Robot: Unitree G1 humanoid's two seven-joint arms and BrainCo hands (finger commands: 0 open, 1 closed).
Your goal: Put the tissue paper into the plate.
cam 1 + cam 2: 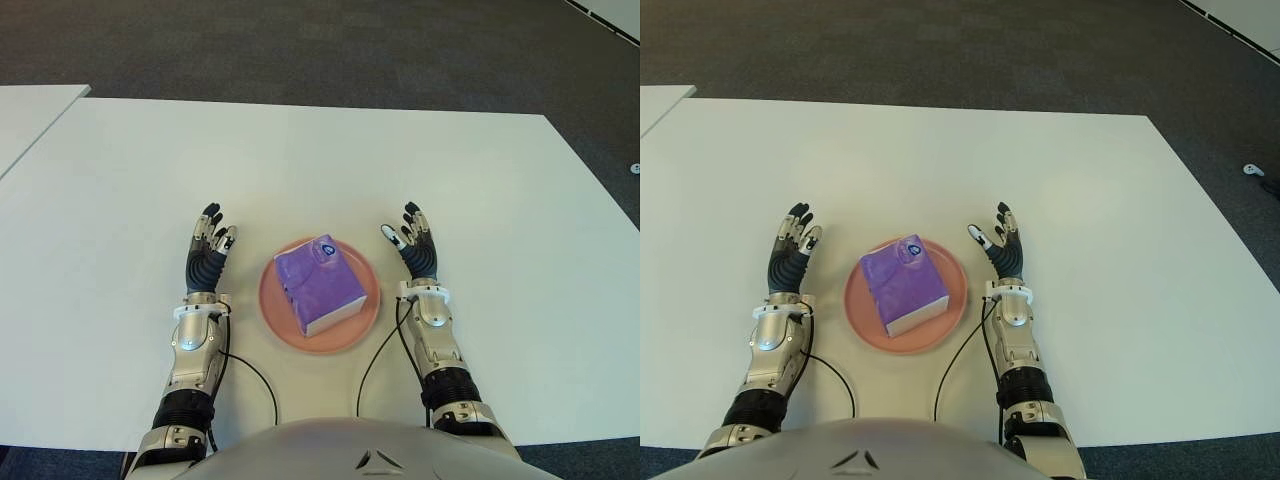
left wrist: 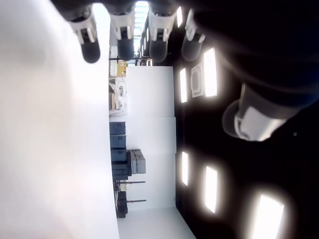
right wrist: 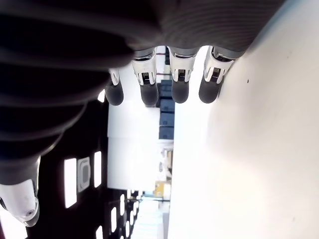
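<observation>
Resting inside the pink plate (image 1: 275, 305), the purple tissue pack (image 1: 318, 284) lies tilted, one white-edged corner near the rim, so a careless inward sweep from either hand could probably nudge it off or shove the plate across the white table (image 1: 300, 160). Left hand (image 1: 209, 249) and right hand (image 1: 413, 244) flank the plate, fingers extended, holding nothing. Pack looks blocky, glossy-wrapped, with a small printed emblem at its far corner.

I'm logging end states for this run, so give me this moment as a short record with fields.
object: purple tissue paper pack
location: lying in the round pink plate
surface: white table
left hand: open, empty, left of the plate
right hand: open, empty, right of the plate
task state: tissue pack appears placed
</observation>
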